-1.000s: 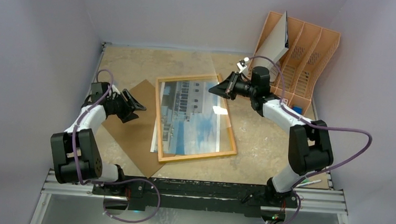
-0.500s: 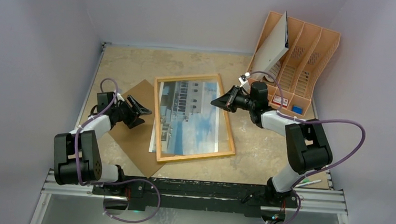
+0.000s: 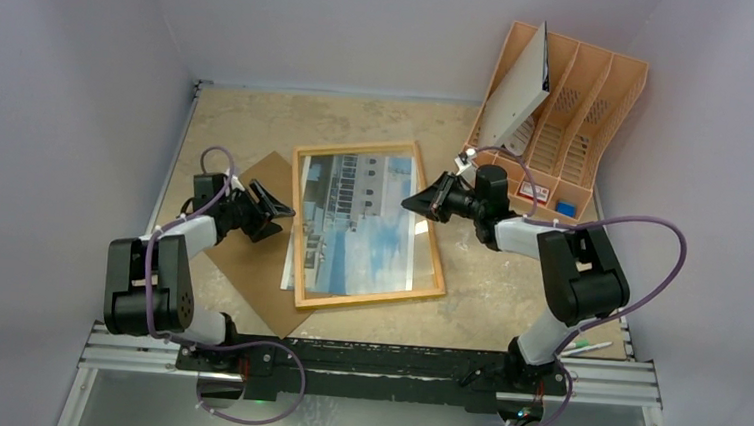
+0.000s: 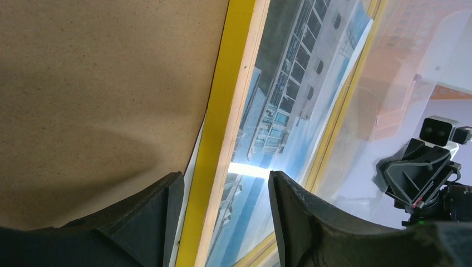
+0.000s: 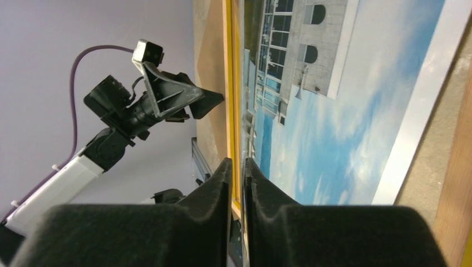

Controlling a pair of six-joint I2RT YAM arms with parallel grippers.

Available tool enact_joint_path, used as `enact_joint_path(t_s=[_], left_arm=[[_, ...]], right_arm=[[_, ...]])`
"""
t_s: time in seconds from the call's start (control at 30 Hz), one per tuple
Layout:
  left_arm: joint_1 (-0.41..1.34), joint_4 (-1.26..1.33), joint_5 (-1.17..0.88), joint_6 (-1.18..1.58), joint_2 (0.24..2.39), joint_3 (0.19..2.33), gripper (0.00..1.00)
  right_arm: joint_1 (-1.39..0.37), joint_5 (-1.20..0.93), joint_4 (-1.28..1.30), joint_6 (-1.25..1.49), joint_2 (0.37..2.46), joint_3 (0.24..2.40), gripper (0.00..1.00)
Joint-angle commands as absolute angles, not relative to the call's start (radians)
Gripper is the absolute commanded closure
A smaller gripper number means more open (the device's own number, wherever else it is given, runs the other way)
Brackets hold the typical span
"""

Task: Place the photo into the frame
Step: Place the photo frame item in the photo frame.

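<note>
Change since a second ago: the frame (image 3: pixel 372 298) has swung straighter and shifted left; the left gripper (image 3: pixel 277 219) has closed in on its left rail.

Frame: flat at picture centre, partly over the brown backing board (image 3: pixel 249 264).

Photo (image 3: pixel 362 222): face up inside the frame, with a white margin peeking past the lower-left rail.

Left gripper: jaws wide apart, holding nothing.

Right gripper (image 3: pixel 412 201): at the right rail, jaws almost together; whether they pinch anything cannot be told.

Handling note: probably best to steady one rail and nudge the print sideways gently until no margin shows, without creasing it.
</note>
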State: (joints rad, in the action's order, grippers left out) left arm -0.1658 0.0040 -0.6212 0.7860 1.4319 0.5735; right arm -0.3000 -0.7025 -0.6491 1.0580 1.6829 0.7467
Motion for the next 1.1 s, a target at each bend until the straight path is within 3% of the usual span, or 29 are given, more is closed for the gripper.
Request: enact_joint_path(t_s=[0.0, 0.1, 0.2, 0.27, 0.37, 0.43, 1.07], left_arm=[[-0.153, 0.050, -0.625, 0.780, 1.445, 0.574, 0.41], [-0.151, 0.048, -0.609, 0.768, 1.451, 0.578, 0.44], [-0.149, 0.043, -0.597, 0.749, 1.462, 0.588, 0.46], [-0.149, 0.046, -0.595, 0.743, 1.470, 0.593, 0.48], [-0.146, 0.045, -0.595, 0.733, 1.480, 0.601, 0.50], [-0.146, 0.044, -0.591, 0.728, 1.485, 0.602, 0.50], [-0.135, 0.066, -0.585, 0.715, 1.525, 0.604, 0.53]], right_arm=[[-0.304, -0.776, -0.733, 1.052, 1.685, 0.748, 0.78], [-0.305, -0.835, -0.741, 1.010, 1.708, 0.758, 0.67], [-0.304, -0.867, -0.748, 0.965, 1.729, 0.762, 0.66], [-0.304, -0.884, -0.751, 0.945, 1.742, 0.768, 0.73], [-0.304, -0.896, -0.762, 0.950, 1.744, 0.769, 0.94], [-0.305, -0.907, -0.785, 0.971, 1.732, 0.766, 1.00], [-0.305, -1.023, -0.960, 1.152, 1.705, 0.758, 1.00]])
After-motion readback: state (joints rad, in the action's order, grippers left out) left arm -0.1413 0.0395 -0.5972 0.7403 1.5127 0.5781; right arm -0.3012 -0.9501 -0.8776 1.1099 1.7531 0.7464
